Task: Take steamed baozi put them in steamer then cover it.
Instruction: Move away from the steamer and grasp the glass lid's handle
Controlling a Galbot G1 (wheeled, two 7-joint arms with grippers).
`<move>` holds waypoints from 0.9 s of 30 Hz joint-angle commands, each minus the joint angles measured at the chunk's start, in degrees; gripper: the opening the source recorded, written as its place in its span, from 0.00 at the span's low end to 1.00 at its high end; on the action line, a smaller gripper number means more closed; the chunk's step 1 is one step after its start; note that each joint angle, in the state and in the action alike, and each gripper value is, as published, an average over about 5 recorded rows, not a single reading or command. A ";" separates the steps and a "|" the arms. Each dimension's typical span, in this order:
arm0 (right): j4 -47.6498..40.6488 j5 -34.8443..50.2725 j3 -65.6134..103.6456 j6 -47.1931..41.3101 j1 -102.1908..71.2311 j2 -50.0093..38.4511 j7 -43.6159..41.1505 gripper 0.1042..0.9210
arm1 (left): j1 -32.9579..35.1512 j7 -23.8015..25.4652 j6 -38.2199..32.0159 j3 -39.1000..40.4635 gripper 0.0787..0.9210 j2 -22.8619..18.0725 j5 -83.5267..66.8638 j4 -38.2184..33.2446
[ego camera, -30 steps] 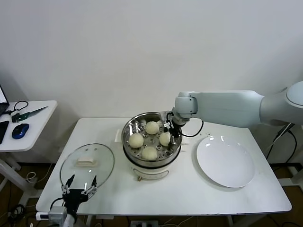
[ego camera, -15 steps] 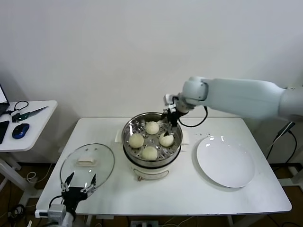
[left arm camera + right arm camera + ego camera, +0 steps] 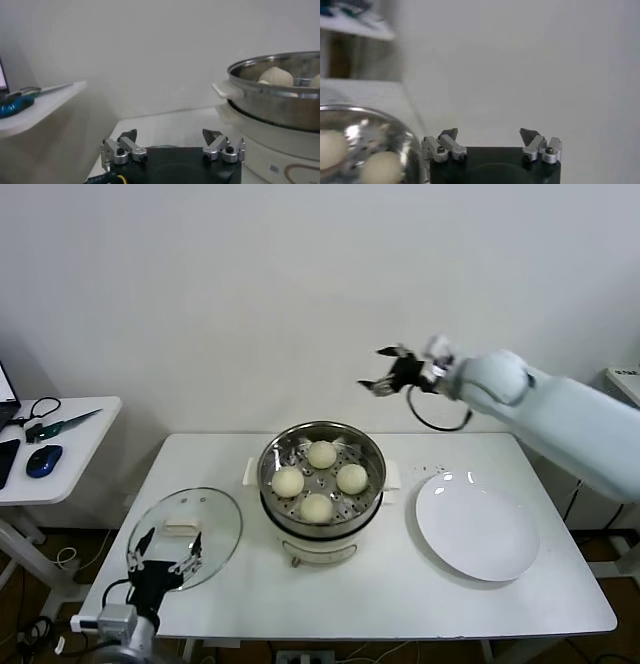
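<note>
My right claw (image 3: 385, 370) hangs released and empty, high above the steamer's (image 3: 321, 484) far right rim. All four baozi (image 3: 317, 480) sit inside it. My left claw (image 3: 164, 553), also spread, waits at the near-left bench (image 3: 380, 594) edge over the cover (image 3: 184, 534).

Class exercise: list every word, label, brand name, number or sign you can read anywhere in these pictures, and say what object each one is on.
No text is readable.
Steamer: a small mark and a curved line on its white base in the left wrist view, too blurred to read.
Cover, white plate, baozi: no lettering visible.
</note>
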 commanded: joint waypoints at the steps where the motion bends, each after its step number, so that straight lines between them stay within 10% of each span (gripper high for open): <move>1: 9.86 -11.09 60.98 8.55 -60.77 -11.24 10.57 0.88 | -0.94 -0.01 -2.14 0.19 0.88 0.59 -0.38 0.18; 11: 12.42 -15.24 90.14 24.63 -93.61 9.15 4.56 0.88 | -2.27 -0.82 -5.47 0.05 0.88 2.06 3.33 2.98; 27: 13.84 -25.42 84.80 34.85 -102.18 30.03 5.64 0.88 | -3.26 -9.75 -16.73 -0.17 0.88 3.90 24.04 6.07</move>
